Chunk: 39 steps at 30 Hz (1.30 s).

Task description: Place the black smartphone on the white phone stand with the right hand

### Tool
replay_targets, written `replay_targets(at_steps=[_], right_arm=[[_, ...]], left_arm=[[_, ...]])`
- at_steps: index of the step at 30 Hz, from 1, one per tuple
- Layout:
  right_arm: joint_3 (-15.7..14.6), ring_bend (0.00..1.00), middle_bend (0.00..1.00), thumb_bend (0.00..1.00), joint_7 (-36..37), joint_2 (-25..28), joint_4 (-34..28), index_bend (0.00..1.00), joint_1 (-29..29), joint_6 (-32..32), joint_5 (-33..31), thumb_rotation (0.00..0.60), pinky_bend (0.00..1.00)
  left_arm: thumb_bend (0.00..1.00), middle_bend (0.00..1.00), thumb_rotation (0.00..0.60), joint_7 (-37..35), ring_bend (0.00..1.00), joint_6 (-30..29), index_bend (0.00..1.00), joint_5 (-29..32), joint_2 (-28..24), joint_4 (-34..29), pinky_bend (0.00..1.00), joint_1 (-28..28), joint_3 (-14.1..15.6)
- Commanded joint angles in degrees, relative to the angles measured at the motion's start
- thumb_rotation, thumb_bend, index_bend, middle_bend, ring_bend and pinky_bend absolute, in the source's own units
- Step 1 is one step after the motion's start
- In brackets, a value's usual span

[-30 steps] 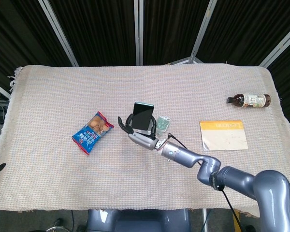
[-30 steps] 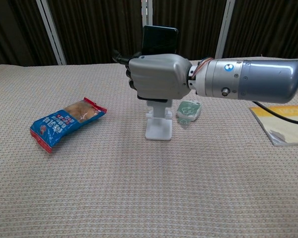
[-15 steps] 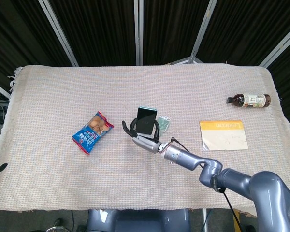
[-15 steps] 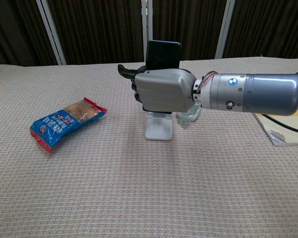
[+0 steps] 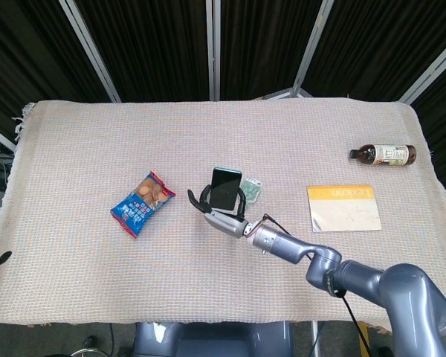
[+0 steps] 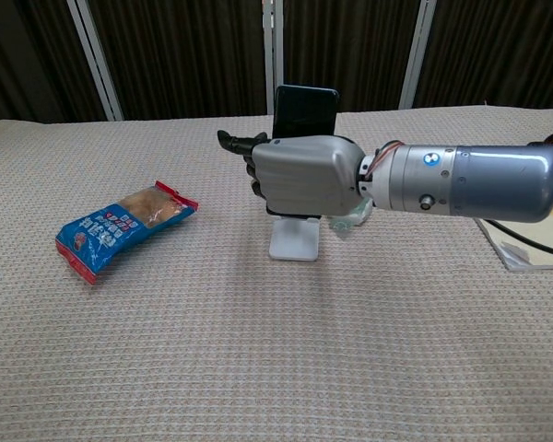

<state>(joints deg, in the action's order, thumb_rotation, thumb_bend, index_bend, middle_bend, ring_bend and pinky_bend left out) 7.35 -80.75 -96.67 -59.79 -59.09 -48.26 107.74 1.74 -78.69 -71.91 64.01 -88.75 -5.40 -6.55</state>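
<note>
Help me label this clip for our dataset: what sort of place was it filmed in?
Probably a lab or a staged test booth, not a home: a table under a woven cloth, black curtain panels on metal poles behind it, and unrelated props spread out, such as a snack packet and a bottle.

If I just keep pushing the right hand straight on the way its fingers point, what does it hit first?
The right hand, holding the phone over the stand, points toward the robot's left. The snack bag lies roughly that way but lower, so the hand would probably pass above it; depth is unclear.

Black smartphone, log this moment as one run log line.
right hand: holds black smartphone upright | white phone stand: directly beneath hand | seated: cannot tell | left hand: at far left edge of head view
</note>
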Motion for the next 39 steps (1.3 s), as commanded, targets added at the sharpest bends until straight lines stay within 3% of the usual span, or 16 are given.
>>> replay_targets(at_steps=[1,4,16,24,29,32,36,39], right_arm=[[0.2,0.24,0.27,0.15,-0.5,0.3,-0.6,0.29,0.1,0.2,-0.5,0.6,0.05],[0.1,0.21,0.21,0.14,-0.8,0.4,-1.1,0.26,0.3,0.1,-1.0,0.6,0.04],[-0.3,0.21,0.19,0.14,-1.1,2.0,-3.1,0.25,1.8,-2.1,-2.0,0.6,0.03],[0.1,0.21,0.19,0.14,1.6,7.1,-10.2,0.25,6.7,-9.6,-3.5,0.6,0.03],[0.9,0.21,0.17,0.13,10.3,11.8,-18.5,0.2,14.4,-19.7,-8.1,0.6,0.02],[1.4,0.19,0.12,0.07,20.4,15.1,-25.4,0.1,22.2,-27.1,-15.0,0.6,0.0],[0.8,0.02,0.0,0.0,32.0,20.3,-32.0,0.0,29.8,-31.4,-22.5,0.6,0.0],[-0.7,0.0,0.0,0.0,39.8,24.9,-36.6,0.0,34.6,-32.5,-26.7,0.6,0.0]], left_arm=[[0.0,0.0,0.6,0.1,0.0,0.1,0.0,0.0,0.0,0.0,0.0,-0.1,0.0],[0.0,0.0,0.6,0.1,0.0,0.1,0.0,-0.1,0.1,0.0,0.0,-0.1,0.1],[0.0,0.0,0.6,0.1,0.0,-0.3,0.0,-0.5,0.0,-0.2,0.0,0.0,0.2],[0.0,0.0,0.6,-0.4,0.0,-0.7,0.0,-1.2,-0.2,-0.4,0.0,0.1,0.3],[0.0,0.0,0.6,-0.8,0.0,-1.8,0.0,-2.9,-0.3,-0.5,0.0,0.3,0.6],[0.0,0.0,0.6,-1.3,0.0,-3.2,0.0,-4.9,-0.1,-0.3,0.0,0.5,1.0],[0.0,0.0,0.6,-2.1,0.0,-4.9,0.0,-7.5,0.3,-0.1,0.0,0.7,1.5],[0.0,0.0,0.6,-2.5,0.0,-6.4,0.0,-9.8,0.5,-0.2,0.0,1.0,2.1]])
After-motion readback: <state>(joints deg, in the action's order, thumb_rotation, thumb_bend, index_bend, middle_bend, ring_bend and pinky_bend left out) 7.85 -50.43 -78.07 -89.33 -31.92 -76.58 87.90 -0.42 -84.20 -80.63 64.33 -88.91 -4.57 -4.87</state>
